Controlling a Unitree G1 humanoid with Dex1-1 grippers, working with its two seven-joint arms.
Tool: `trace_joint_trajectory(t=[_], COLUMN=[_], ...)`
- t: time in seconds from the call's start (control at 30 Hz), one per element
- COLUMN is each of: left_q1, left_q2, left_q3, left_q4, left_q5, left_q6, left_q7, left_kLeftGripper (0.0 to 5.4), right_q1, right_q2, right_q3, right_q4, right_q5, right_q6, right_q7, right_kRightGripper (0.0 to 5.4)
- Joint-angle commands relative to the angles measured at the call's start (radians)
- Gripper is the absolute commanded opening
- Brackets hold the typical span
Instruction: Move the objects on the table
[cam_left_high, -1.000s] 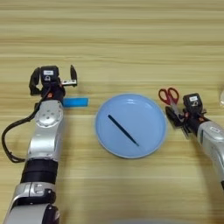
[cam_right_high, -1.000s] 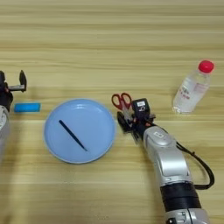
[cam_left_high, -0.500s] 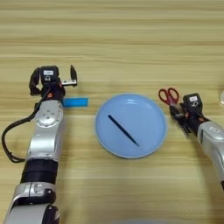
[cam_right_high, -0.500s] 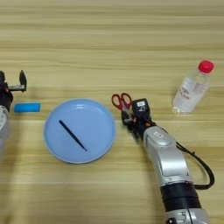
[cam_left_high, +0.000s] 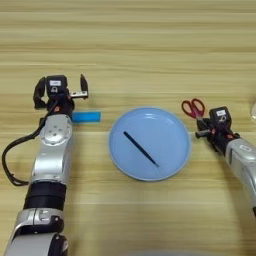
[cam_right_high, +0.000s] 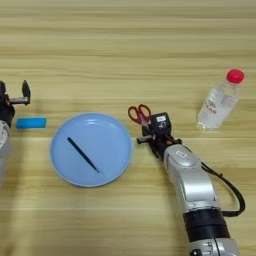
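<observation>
scissors (cam_right_high: 139, 114) lie on the bench (cam_left_high: 150, 45) just right of the plate (cam_left_high: 172, 132), the right tool (cam_right_high: 148, 134) at their blades, whether clamped i cannot tell. black stick (cam_left_high: 141, 148) lies slantwise in the plate. left tool (cam_left_high: 60, 89) hangs open beside the blue block (cam_left_high: 86, 117). bottle (cam_right_high: 220, 101) stands far right.

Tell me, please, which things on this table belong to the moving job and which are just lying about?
Job things:
- blue block, beside the left tool
- scissors, at the right tool
- black stick, lying in the plate

Lying about:
- plate, mid-table
- bottle, red-capped, upright at the right
</observation>
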Motion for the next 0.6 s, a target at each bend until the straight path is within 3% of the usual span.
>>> trace_joint_trajectory(t=[0.03, 0.6], left_q1=[0.002, 0.003], left_q2=[0.0, 0.001], left_q3=[-0.003, -0.003], left_q4=[-0.008, -0.007], left_q5=[0.011, 0.011], left_q6=[0.018, 0.017], left_q7=[0.006, 0.006], left_kLeftGripper=[5.4, 5.4], right_q1=[0.043, 0.046], right_q2=[-0.007, -0.002], right_q3=[0.006, 0.001], right_q4=[0.043, 0.018], right_q5=[-0.017, -0.016], right_q6=[0.051, 0.027], right_q7=[-0.014, -0.021], right_kRightGripper=[0.72, 0.72])
